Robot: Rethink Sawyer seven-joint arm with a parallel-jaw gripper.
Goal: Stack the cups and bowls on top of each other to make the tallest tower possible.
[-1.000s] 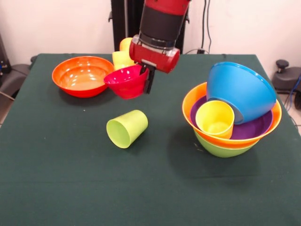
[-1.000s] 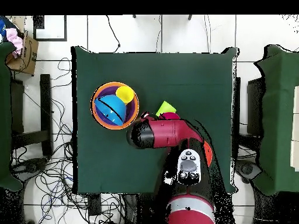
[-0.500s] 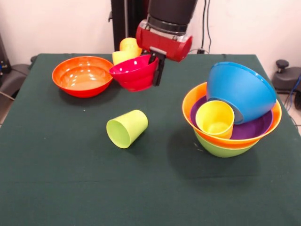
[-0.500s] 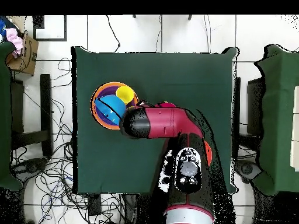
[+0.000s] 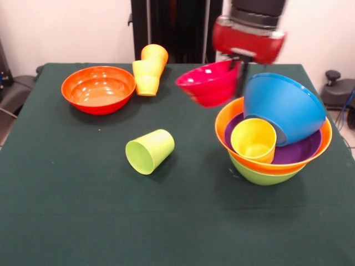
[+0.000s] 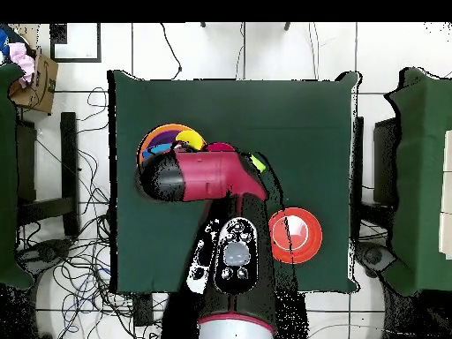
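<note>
Carried across from beside the red-orange bowl (image 5: pixel 98 88), the magenta bowl (image 5: pixel 209 83) hangs by its rim in the closed fingers (image 5: pixel 240 75), just beside the tower (image 5: pixel 274 133) near the table's edge; next, a placement on top.

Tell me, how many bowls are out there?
6: red-orange bowl alone on the table; magenta bowl held by the gripper; blue, purple, orange, green stacked together.

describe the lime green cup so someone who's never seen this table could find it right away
Start from the dark green table in the front view and look to the open middle of it, between the large orange bowl and the stack of bowls. The lime green cup lies there alone on its side, mouth toward the camera. It is the only green cup, and the only cup touching nothing else.
</note>
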